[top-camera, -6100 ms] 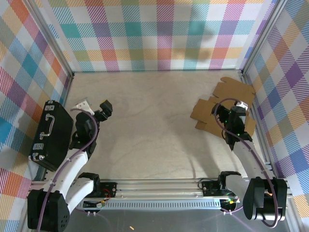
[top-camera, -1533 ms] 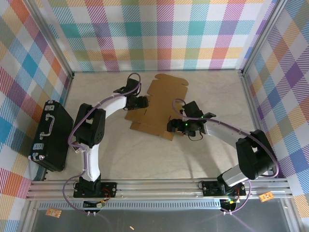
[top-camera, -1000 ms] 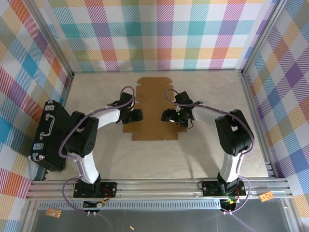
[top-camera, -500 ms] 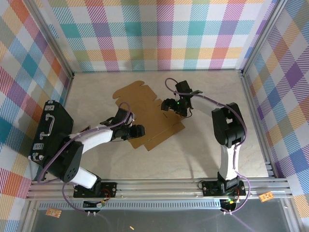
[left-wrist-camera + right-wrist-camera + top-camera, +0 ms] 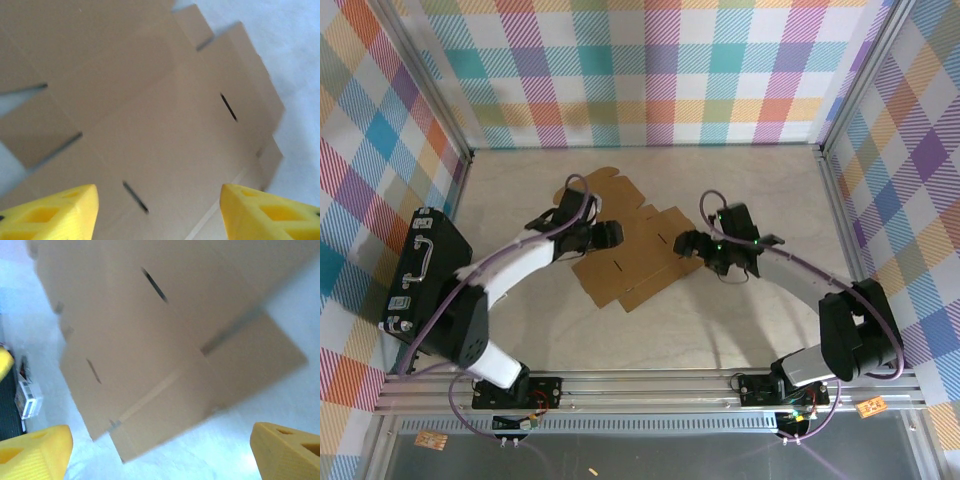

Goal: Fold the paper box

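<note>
The paper box (image 5: pixel 638 265) is a flat die-cut sheet of brown corrugated cardboard. It lies open on the table (image 5: pixel 760 180) in the middle of the top view and is turned so that its edges run diagonally. As far as I can see, no wall is raised and no tab is pushed into a slot. In the left wrist view the sheet (image 5: pixel 150 115) shows its narrow slots and cuts open, and its panels lie nearly level, although the picture is a little blurred. The left gripper (image 5: pixel 604 234) is over the upper left edge of the sheet, and its yellow fingers (image 5: pixel 55 212) are spread with nothing between them. The right gripper (image 5: pixel 687 243) is at the right edge of the sheet, and its fingers (image 5: pixel 35 452) are also wide apart and hold nothing, with the cardboard (image 5: pixel 150 350) below them. I judge that the folding itself is not yet begun. All the steps remain: to lift the side panels, to turn the flaps in, and to close the lid. The black hard case (image 5: pixel 420 275) at the left of the frame is well apart from the sheet.
</note>
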